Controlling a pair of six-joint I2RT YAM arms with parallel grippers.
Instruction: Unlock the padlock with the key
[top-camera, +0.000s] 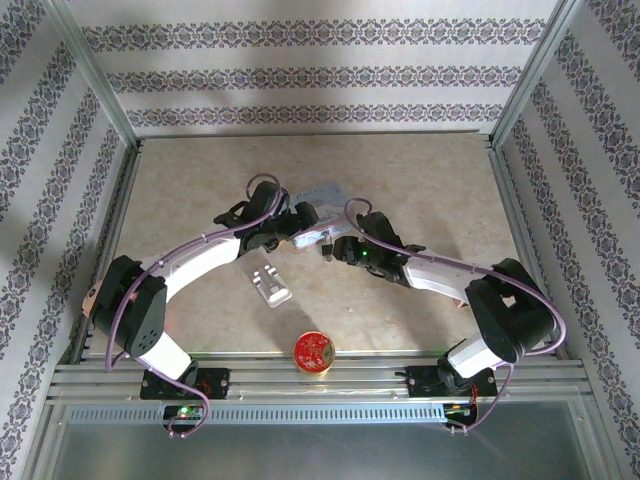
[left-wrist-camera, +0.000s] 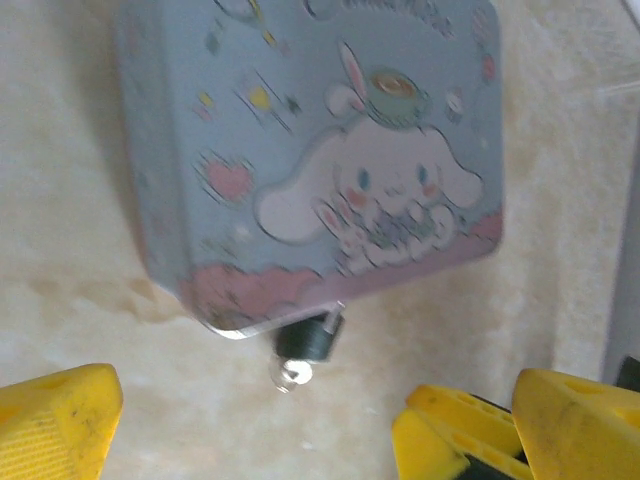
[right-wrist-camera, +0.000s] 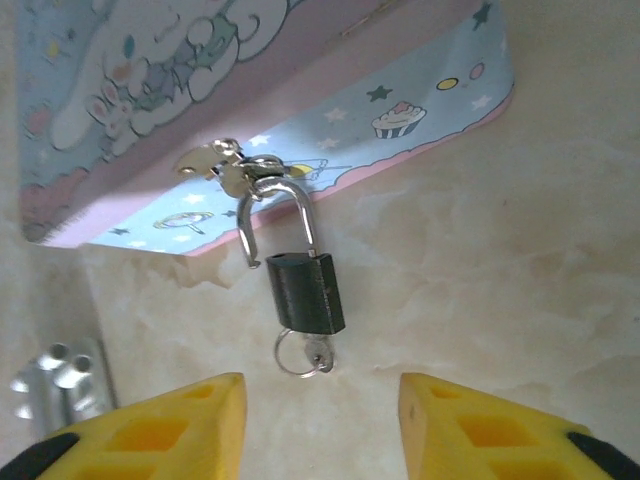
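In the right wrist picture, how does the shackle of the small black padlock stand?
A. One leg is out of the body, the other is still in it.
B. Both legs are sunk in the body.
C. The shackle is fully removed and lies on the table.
A: one leg of the shackle ends free beside the body of the padlock, while the other leg enters it.

The mottled beige desk carried a pastel tin box, a dark padlock hooked to it and apparently lying flat, a silver block and a round red-and-gold tin.
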